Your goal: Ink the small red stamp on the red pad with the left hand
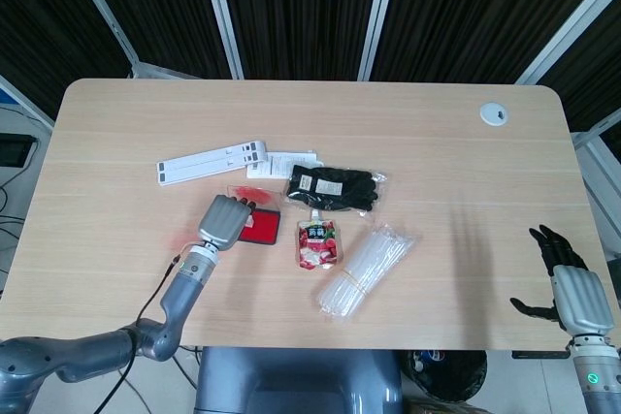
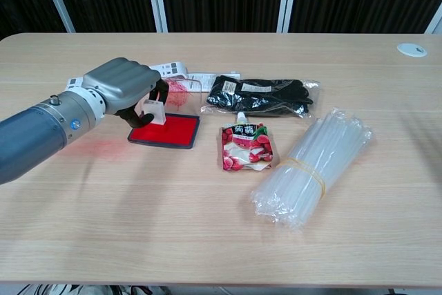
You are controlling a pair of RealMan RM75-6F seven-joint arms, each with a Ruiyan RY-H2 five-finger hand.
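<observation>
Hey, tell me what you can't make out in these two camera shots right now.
- Head view: the stamp is hidden under the left hand, which also covers part of the red pad.
- Chest view: the stamp's face is hidden against the pad; whether it touches cannot be told.
- Chest view: the right hand lies outside the frame.
- Both views: print on the pouch is too small to read.

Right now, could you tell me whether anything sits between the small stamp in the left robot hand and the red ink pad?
Nothing visible does. The left robot hand holds the small stamp directly over the left part of the red pad, whose surface is bare. Whether the stamp's face touches the pad cannot be told. The lychee pouch lies off to the side.
</observation>
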